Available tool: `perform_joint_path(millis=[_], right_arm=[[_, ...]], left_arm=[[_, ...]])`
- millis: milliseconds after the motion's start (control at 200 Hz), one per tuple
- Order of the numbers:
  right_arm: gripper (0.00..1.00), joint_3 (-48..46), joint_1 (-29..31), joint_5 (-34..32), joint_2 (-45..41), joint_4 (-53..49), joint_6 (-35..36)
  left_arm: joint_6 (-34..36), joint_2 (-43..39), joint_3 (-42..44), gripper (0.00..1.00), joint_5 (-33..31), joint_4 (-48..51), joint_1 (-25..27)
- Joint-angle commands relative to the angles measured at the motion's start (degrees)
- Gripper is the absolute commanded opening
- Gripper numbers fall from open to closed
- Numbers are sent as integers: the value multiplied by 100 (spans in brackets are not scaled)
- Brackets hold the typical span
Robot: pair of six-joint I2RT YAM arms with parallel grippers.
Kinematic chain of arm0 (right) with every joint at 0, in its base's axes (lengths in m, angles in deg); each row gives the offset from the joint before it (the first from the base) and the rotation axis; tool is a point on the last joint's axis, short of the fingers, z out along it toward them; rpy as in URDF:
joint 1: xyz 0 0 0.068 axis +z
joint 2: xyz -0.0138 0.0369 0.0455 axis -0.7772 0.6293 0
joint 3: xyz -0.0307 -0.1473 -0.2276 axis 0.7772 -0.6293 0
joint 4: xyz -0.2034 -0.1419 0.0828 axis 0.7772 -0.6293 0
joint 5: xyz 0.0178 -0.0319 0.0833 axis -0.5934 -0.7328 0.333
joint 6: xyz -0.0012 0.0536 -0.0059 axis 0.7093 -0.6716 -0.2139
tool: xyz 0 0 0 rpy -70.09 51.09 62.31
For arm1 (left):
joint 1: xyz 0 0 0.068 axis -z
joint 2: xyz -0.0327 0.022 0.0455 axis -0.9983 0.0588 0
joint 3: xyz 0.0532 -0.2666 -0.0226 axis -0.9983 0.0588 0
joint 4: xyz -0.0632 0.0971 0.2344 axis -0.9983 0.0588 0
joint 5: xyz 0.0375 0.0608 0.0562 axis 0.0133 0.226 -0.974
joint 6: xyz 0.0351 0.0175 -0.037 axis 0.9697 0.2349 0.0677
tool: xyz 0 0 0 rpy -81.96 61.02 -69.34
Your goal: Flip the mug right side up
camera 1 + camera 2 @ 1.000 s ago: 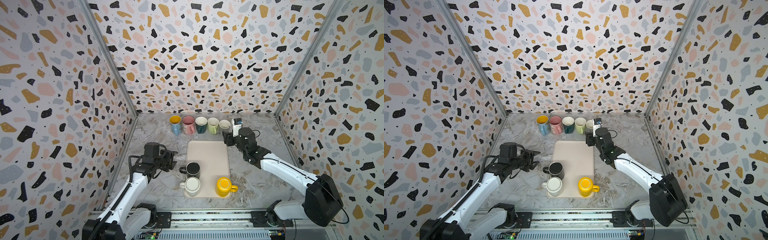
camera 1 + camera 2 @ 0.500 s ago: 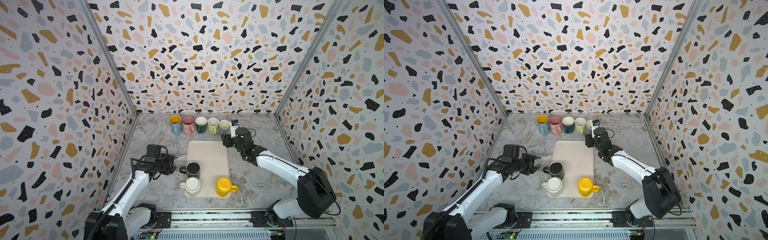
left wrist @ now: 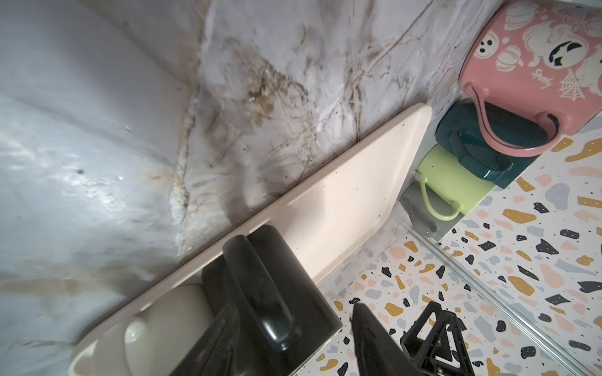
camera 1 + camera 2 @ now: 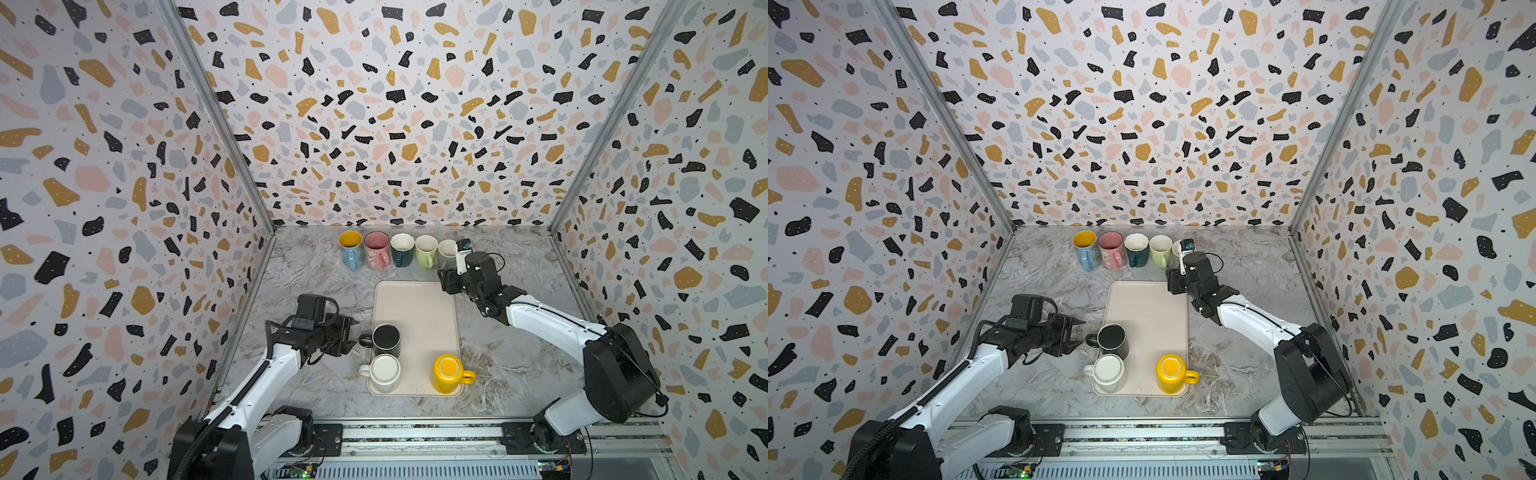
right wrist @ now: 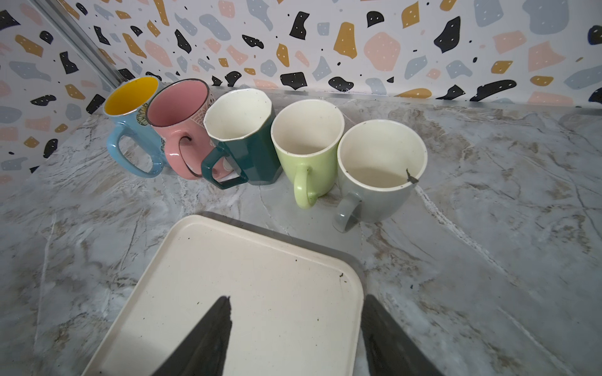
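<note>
Sitting at the left edge of the cream rectangular tray (image 4: 415,307), low in the middle of both top views, is your glossy black ceramic mug (image 4: 386,338), its handle pointing left off the tray. Its top face reads as a flat dark disc, and you cannot tell for certain whether that is base or mouth. Your left gripper (image 4: 351,334) slants down over the grey marbled tabletop (image 4: 316,270), just left of that handle and not touching it. Its jaws are spread and grasp nothing. In the left wrist view the handle shows between the two dark fingers.

Just below the black mug in the frame, a white ceramic mug (image 4: 384,370) stands base up, nearly touching it. A yellow ceramic mug (image 4: 448,372) stands base up at the tray's lower right corner, its handle pointing right.

Your right gripper (image 4: 446,282) hangs over the tray's upper right corner. Its jaws are parted and empty, as the right wrist view shows.

Above the tray, five mugs stand upright in a row:
- a blue one with a yellow inside (image 4: 350,249)
- a pink one (image 4: 377,249)
- a dark green faceted one (image 4: 402,249)
- a pale green one (image 4: 426,249)
- a grey one (image 4: 446,251), nearest the right gripper
</note>
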Motion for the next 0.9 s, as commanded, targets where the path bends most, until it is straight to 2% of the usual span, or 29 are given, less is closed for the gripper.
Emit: perform_joint_path(millis=[0,546,896], right_arm=[[65,240,-18,53,-2,-112,-46],[65,216,-34,49,-34,-113,-39],[65,206,-61,40,-27,-127,-44]], left_arm=[[-238,85,182,56,156,-367,196],[-314,575,226,55,206,-884,444],[-208,1001,209,47,261,-1083,455]])
